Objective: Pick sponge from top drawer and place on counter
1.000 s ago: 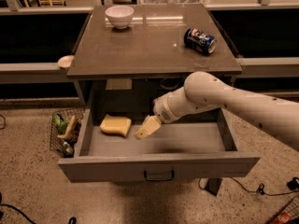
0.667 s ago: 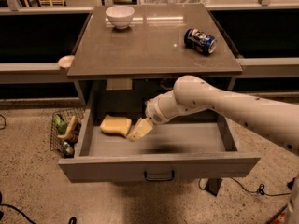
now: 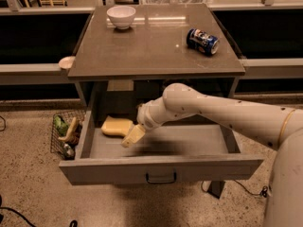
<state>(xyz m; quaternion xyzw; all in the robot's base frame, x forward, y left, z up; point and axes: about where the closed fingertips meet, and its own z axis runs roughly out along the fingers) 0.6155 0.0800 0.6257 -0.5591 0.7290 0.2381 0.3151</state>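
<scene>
The top drawer is seen standing open below the counter. The pale yellow sponge is found lying flat on the drawer floor, at the rear left. The claw is held inside the drawer at the sponge's right end, seemingly touching it. How far it is open, and whether the sponge is gripped, cannot be told. On the counter, a white bowl is set at the back left and a blue can is laid on its side at the right. A wire basket is placed on the floor left of the drawer.
</scene>
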